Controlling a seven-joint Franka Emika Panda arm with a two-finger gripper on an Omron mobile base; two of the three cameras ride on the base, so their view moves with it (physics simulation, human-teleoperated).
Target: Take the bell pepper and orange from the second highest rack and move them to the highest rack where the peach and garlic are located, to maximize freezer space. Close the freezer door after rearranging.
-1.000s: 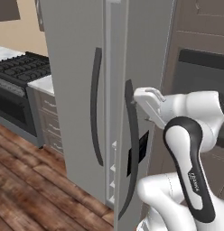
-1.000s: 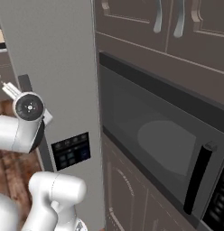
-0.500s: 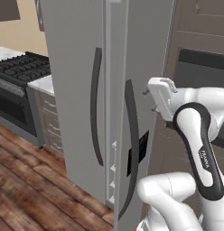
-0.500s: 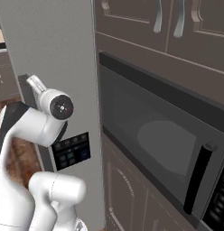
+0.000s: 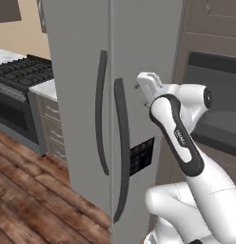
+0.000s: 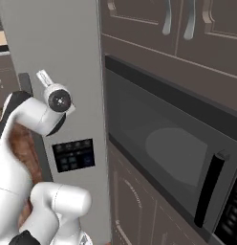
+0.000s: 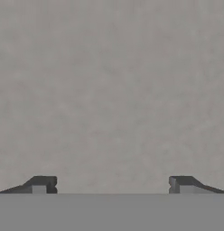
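The freezer is a tall grey cabinet with two long black handles. Its right-hand freezer door stands partly open, out in front of the left one, and its curved handle runs along the seam. My gripper is raised against this door's front, just right of the handle's top, and shows from the other side in the right base view. In the hand view my gripper is open, its fingertips wide apart over plain grey panel with nothing between them. The bell pepper, orange, peach, garlic and racks are hidden behind the doors.
A dark built-in microwave with a black handle stands right of the freezer. A black stove and grey drawers lie to the left over a wood floor. A dark control panel sits on the door below my hand.
The right door was further open with the freezer's pale inside showing; it has now swung partway shut but is still open. My hand has risen and swung left against the door's front.
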